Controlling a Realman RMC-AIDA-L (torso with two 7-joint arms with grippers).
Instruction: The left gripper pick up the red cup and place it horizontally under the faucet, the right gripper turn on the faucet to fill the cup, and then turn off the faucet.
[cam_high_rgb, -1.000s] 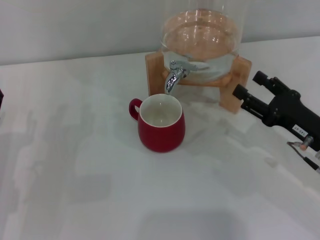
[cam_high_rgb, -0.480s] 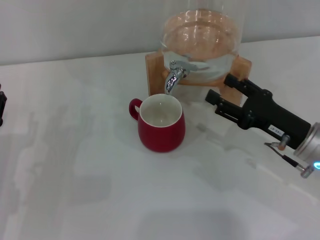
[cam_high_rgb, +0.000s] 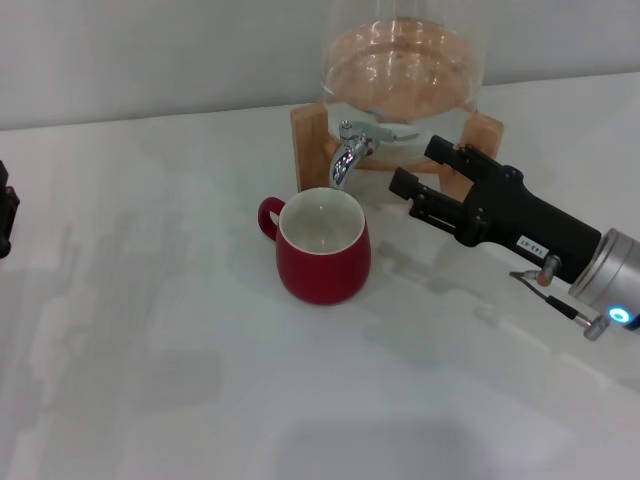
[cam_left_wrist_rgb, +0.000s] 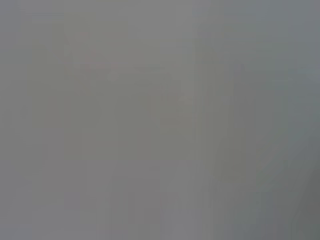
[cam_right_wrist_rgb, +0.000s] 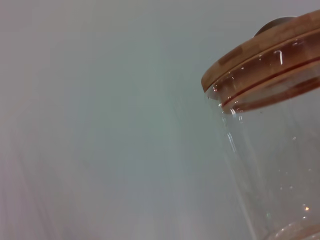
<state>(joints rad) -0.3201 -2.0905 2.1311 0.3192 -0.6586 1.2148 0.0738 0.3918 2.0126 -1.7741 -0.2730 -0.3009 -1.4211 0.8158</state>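
The red cup (cam_high_rgb: 323, 246) stands upright and empty below the faucet (cam_high_rgb: 352, 149), the right end effector (cam_high_rgb: 421, 170) spread beside it.

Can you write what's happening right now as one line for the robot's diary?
cup: upright under tap, empty | right pincer: open, near tap, not touching | left pincer: at table's left edge

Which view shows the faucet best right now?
The head view: the faucet shows whole, spout over the red cup, right gripper open beside it. The right wrist view shows only the glass jar and lid; the left wrist view shows nothing of it.
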